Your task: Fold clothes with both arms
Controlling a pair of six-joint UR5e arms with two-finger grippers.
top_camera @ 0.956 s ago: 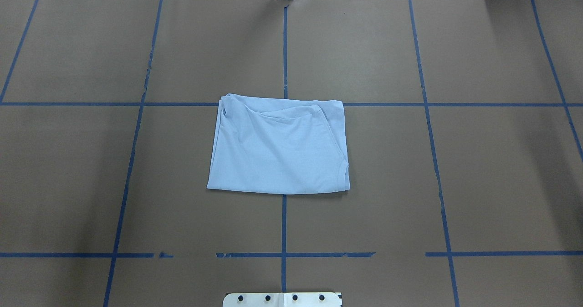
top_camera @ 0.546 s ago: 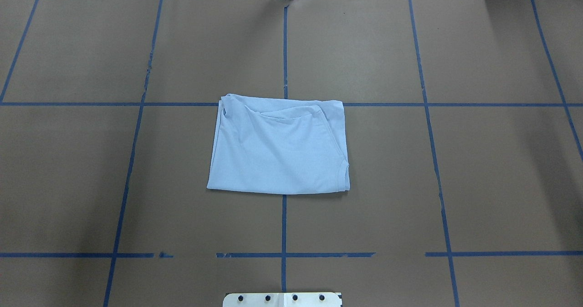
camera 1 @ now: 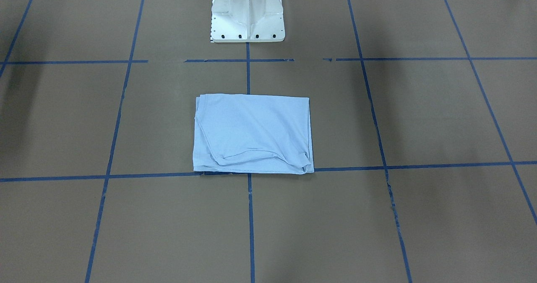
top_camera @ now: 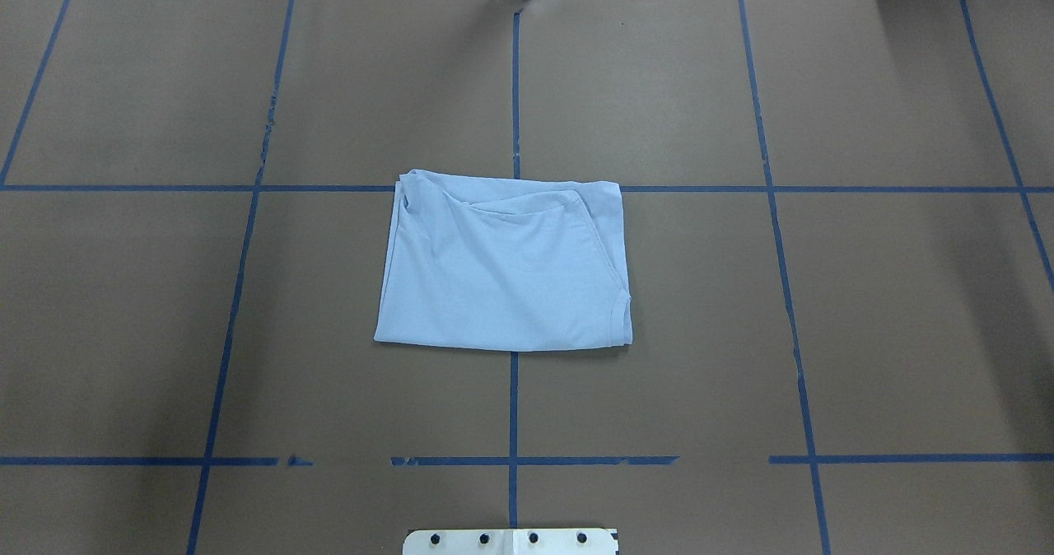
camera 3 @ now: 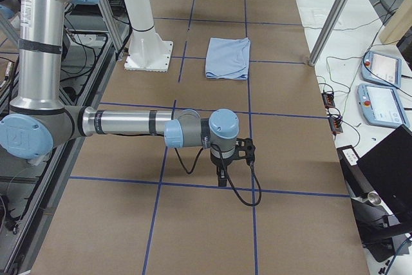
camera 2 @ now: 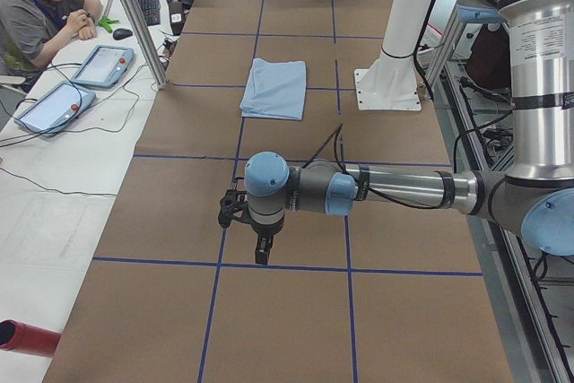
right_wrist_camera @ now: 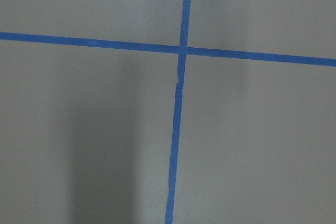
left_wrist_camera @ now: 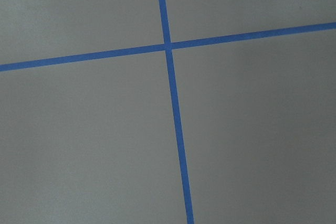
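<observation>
Here's the light blue T-shirt (top_camera: pixel 502 267), folded into 1 neat rectangle at the centre of the table (top_camera: pixel 889 333). It straddles the middle blue tape line (top_camera: pixel 513 407), out in front of the white pedestal base (top_camera: pixel 510 541). Its long axis runs left to right.

And the 2 arms? Way out wide! The left gripper (camera 2: pixel 261 256) hangs over a tape crossing well to the shirt's left. The right gripper (camera 3: pixel 222 177) mirrors it well to the right, and both point down at brown paper. Fingers wide or narrow, I cannot tell from these side angles. Neither looks nearer, so any further fold would mean each travelling inward along that long axis toward a short edge.
</observation>
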